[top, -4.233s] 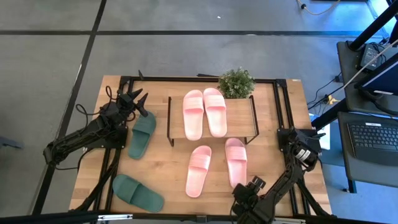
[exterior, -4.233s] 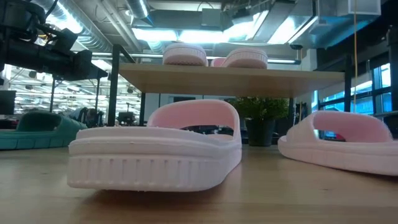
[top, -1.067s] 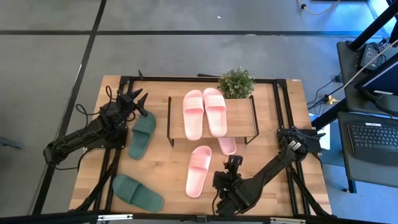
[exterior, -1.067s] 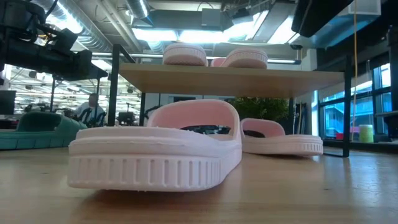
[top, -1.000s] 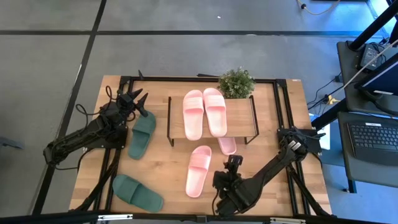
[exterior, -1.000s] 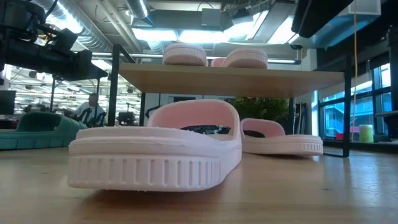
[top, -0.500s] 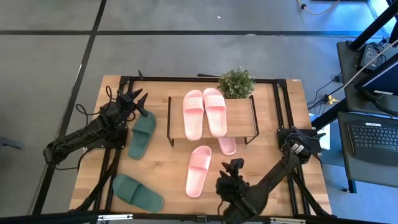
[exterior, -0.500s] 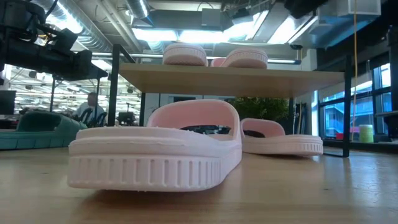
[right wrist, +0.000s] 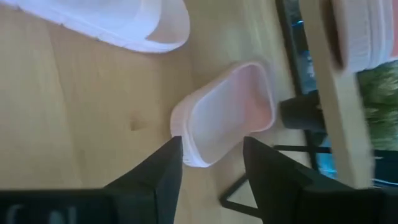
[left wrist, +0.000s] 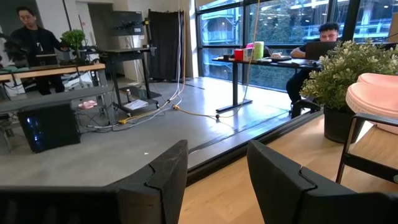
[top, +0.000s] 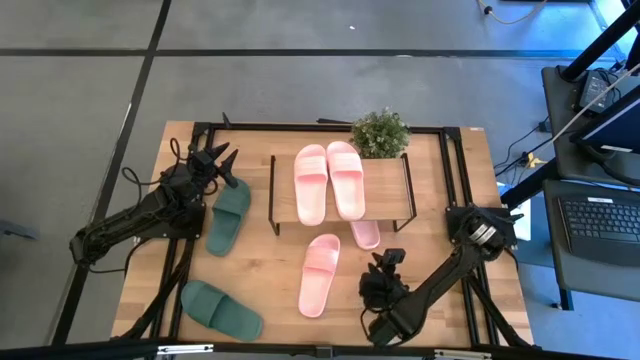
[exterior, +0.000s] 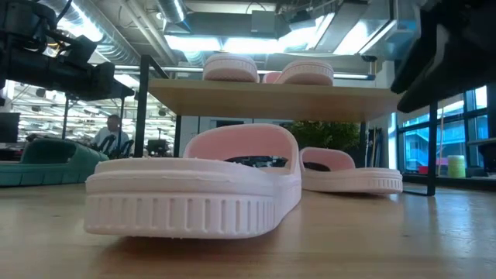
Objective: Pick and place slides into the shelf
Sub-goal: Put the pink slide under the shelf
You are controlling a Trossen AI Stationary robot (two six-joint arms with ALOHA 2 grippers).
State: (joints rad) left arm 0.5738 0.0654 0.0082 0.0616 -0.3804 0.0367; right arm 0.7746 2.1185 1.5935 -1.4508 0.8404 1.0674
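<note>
We see a large black-framed wooden table carrying a small low shelf with a light wood top board and thin black legs, set toward the table's far edge. Two light pink slide sandals lie side by side on that board. A third light pink slide rests on the table in front of the shelf, and a fourth pink slide is pushed partly under the board, its heel end sticking out. One dark green slide lies near the table's left edge, another green slide at the near left corner. A small green potted plant stands at the far edge behind the shelf. The right gripper hangs over the table's near right part, just short of the half-tucked slide, fingers parted and holding nothing. The left gripper waits above the far left corner, fingers spread and empty
</note>
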